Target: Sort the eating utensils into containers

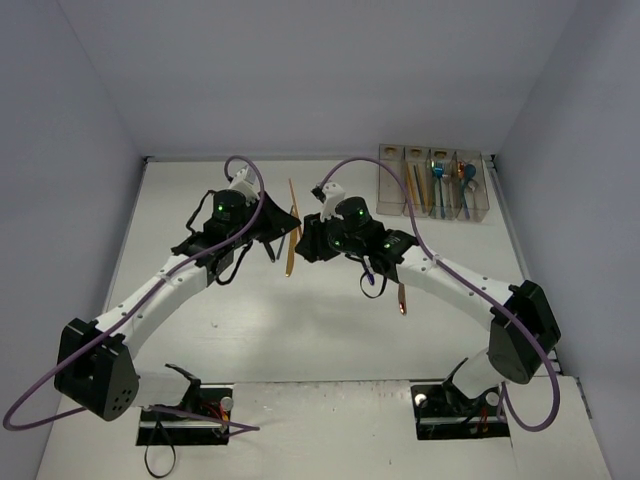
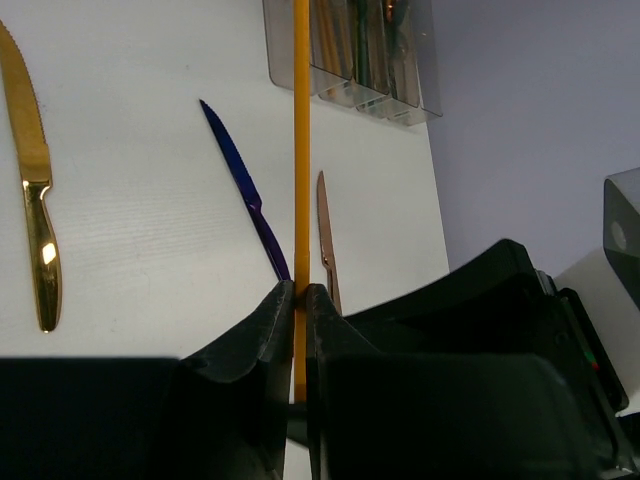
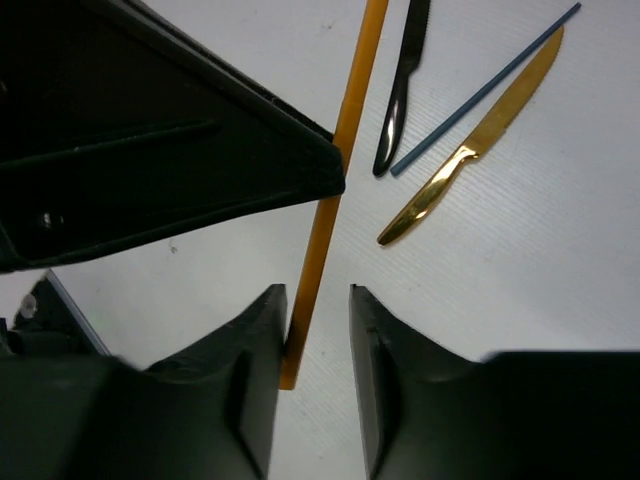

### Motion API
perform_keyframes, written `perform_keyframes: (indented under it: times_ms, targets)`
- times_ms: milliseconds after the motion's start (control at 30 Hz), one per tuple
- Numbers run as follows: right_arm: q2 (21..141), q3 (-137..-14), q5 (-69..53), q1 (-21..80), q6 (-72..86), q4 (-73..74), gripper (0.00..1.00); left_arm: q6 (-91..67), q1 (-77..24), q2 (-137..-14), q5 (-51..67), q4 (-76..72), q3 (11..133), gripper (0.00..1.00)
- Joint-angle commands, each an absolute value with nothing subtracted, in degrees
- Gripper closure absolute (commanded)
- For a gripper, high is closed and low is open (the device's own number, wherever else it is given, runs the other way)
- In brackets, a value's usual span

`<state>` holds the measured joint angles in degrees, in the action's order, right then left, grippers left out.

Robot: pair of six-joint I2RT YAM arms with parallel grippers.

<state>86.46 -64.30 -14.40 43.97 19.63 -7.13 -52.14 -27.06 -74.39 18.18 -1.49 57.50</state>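
The top external camera sits high above and behind the arm bases (image 1: 185,412), which lie at the bottom of its frame. It looks down and forward over the whole desk (image 1: 300,330), from far enough back to take in the containers (image 1: 432,184) at upper right. The left wrist camera sits very close behind its own jaws, dark along the bottom edge, and faces across the desk toward those containers at the top of its frame. The right wrist camera, equally close, looks steeply down past its jaws. All three views share the orange chopstick (image 1: 292,198) and the gold knife (image 1: 289,258) at mid-desk.
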Motion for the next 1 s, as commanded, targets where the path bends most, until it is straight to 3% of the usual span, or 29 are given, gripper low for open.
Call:
perform_keyframes:
  times_ms: [0, 100, 167, 300, 433, 700, 833, 967]
  targets:
    - [86.17, -67.85, -13.05, 44.12, 19.30, -11.38, 0.80, -52.65, -27.73, -72.55, 18.02, -6.33, 58.23, 1.00]
    - [86.14, -67.69, -12.69, 44.12, 19.25, -11.43, 0.98, -52.08, -27.77, -73.01, 17.86, -6.33, 58.10, 1.00]
    - [85.96, -67.41, -11.96, 44.03, 19.03, -11.38, 1.00, -51.59, -27.77, -73.17, 17.45, -6.28, 58.01, 0.99]
    - [85.41, -66.77, -9.86, 43.35, 18.89, -11.25, 1.00, -48.81, -27.77, -72.83, 14.68, -3.92, 58.33, 0.49]
    - [84.99, -66.07, -9.10, 40.32, 18.46, -10.85, 1.00, -41.49, -27.60, -71.52, 8.66, 6.98, 61.16, 0.33]
    - [87.49, -68.93, -7.53, 25.34, 13.61, -7.21, 1.00, -25.42, -26.00, -66.81, -7.05, 18.68, 63.68, 0.25]
    - [92.27, -72.45, 2.87, 19.73, 7.47, -7.04, 1.00, -19.70, -25.40, -66.49, -9.67, 20.79, 62.83, 0.25]
    - [98.74, -77.61, 4.82, 14.71, 4.79, -7.21, 1.00, -17.57, -25.31, -67.50, -9.90, 22.14, 61.01, 0.23]
